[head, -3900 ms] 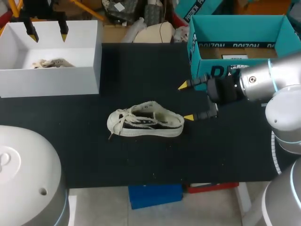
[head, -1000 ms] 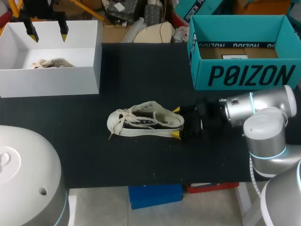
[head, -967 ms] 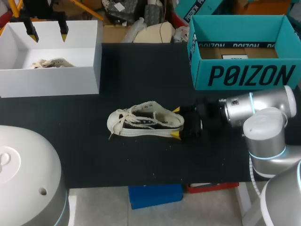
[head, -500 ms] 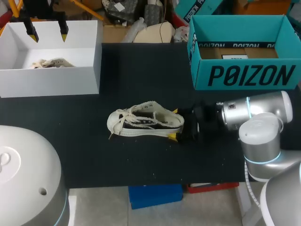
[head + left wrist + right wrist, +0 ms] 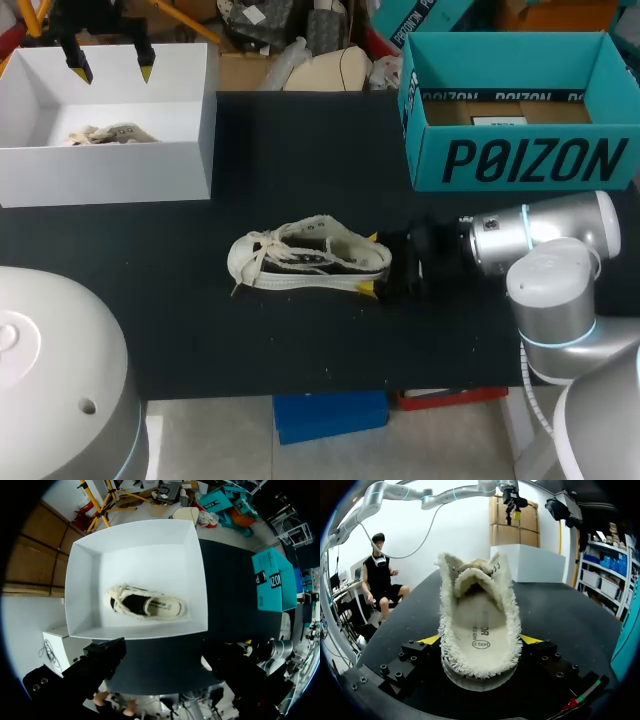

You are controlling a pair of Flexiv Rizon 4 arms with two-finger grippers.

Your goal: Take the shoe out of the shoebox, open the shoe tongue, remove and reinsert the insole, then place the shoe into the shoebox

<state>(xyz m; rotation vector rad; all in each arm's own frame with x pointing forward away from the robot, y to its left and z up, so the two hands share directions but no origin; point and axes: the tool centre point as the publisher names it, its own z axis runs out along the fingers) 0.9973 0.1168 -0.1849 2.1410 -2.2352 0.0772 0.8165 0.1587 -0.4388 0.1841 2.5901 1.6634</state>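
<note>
A cream low-top shoe (image 5: 308, 262) lies on its sole on the black table, toe toward the left. My right gripper (image 5: 370, 263) is at its heel, open, one yellow tip on each side of the heel. In the right wrist view the shoe (image 5: 479, 625) fills the space between the fingers (image 5: 429, 640), its insole showing; whether the tips press it is unclear. The white shoebox (image 5: 190, 140) stands at the back left with a second shoe (image 5: 108, 133) inside. My left gripper (image 5: 115, 70) hangs open above that box, looking down on the second shoe (image 5: 147, 605).
A teal cardboard box (image 5: 515, 160) stands open at the back right, close behind my right arm. The white shoebox (image 5: 530, 562) lies beyond the shoe's toe in the right wrist view. Black table surface stretches in front of and behind the shoe.
My right gripper's fingers have drawn in a little around the shoe's heel. My left gripper has shifted slightly to the right above the white box.
</note>
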